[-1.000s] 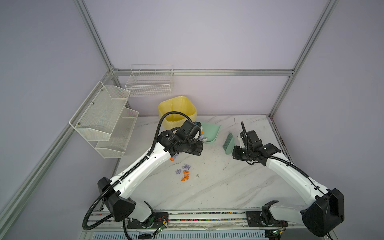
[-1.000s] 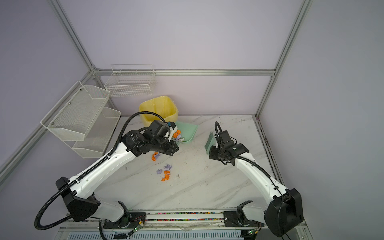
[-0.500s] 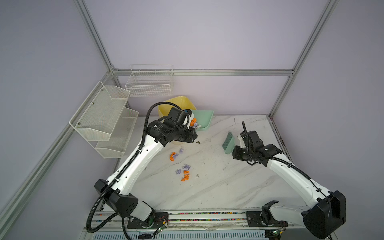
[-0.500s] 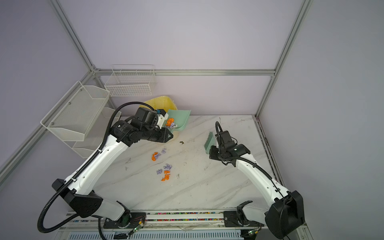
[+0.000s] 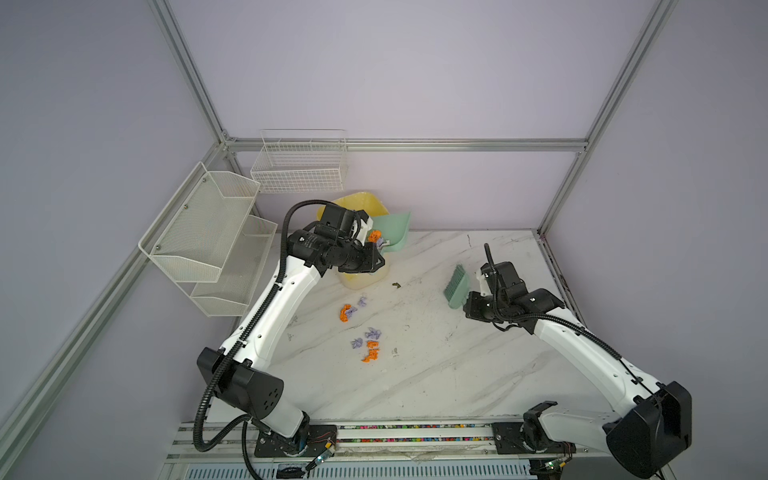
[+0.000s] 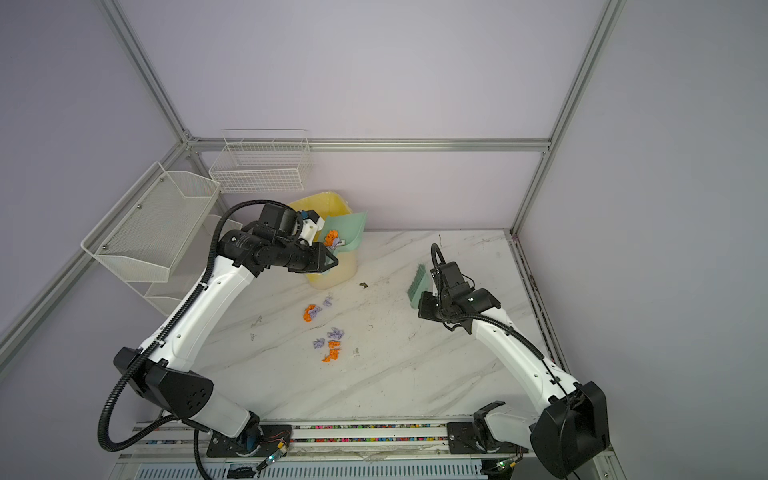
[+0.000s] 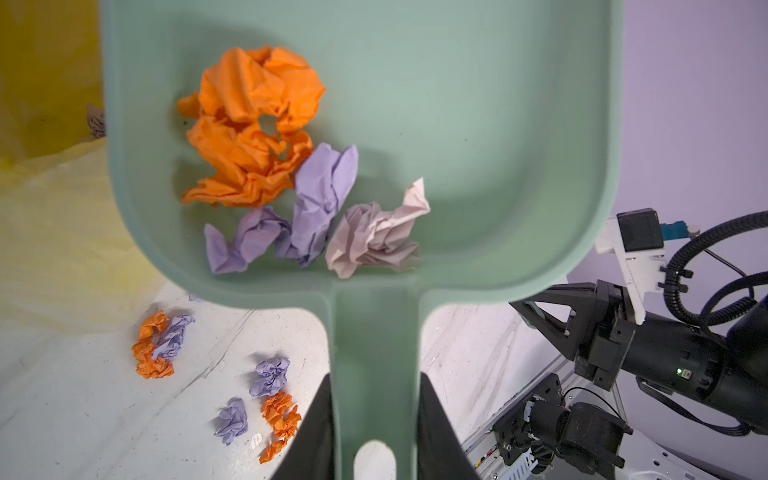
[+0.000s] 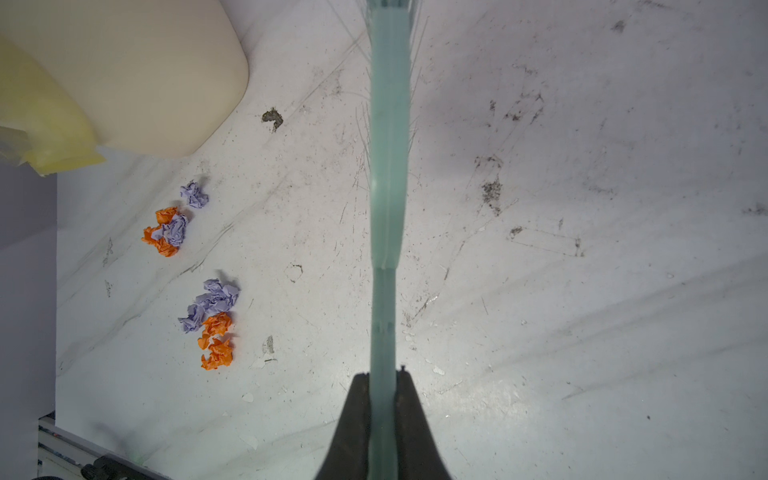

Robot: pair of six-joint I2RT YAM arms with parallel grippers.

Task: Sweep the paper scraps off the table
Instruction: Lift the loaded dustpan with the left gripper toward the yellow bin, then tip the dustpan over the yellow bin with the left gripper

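- Left fingers (image 7: 313, 436) pinch the dustpan (image 7: 478, 124) handle; the loaded pan hangs by the yellow bin (image 6: 334, 272) near the far left corner of the table (image 5: 457, 374)
- Centre its lip over the bin mouth, then tip slowly (light paper bounces out)
- Right fingers (image 8: 353, 419) clamp the brush (image 5: 456, 286) a little right of the table's centre
- More paper scraps (image 5: 371, 347) lie left of centre

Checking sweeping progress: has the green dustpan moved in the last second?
Yes. The green dustpan has shifted left and farther back, reaching the yellow bin's rim.
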